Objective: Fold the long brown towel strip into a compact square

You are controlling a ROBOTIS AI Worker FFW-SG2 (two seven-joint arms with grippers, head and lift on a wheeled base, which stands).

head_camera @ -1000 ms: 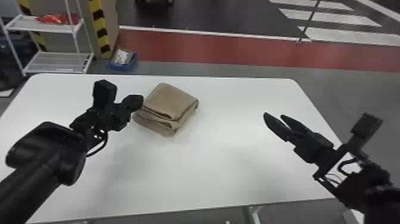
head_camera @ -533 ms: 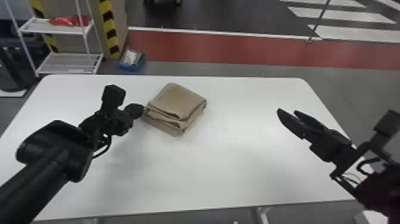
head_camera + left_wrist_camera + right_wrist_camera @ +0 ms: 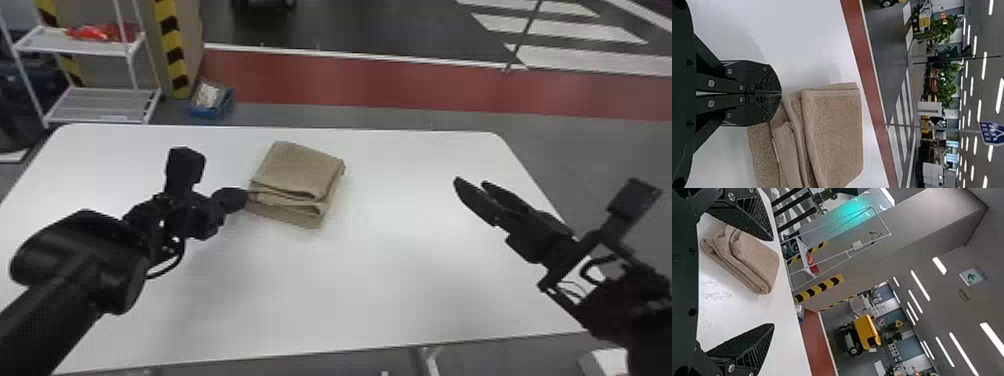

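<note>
A red floor band [image 3: 350,82] crosses behind the table. The white table [image 3: 400,280] stretches across the head view, its far edge running nearly level from left to right. Beyond its far left corner stands a white rack [image 3: 100,105].

The towel [image 3: 300,170] lies on the table left of the middle, toward the far side, folded into a thick, roughly square stack. Its top panel is skewed: the far edge slants from a far left corner down to the right, and the near edge slants the same way. Rounded folds face the near side, one above another, with the bottom layer jutting out nearest the robot. The sides run away from the robot, leaning right at the far end. Which side is longer I cannot tell for sure, so no clear long axis stands out.

The right gripper [image 3: 470,181] is open over the right part of the table, well apart from the towel, fingers pointing far and left. The left gripper [image 3: 244,197] is closed, its tips together at the towel's left side, pointing right.

Past the far edge, on the floor beside the rack, sits a blue box [image 3: 211,111]. A red item [image 3: 100,32] lies on the rack's upper shelf.
</note>
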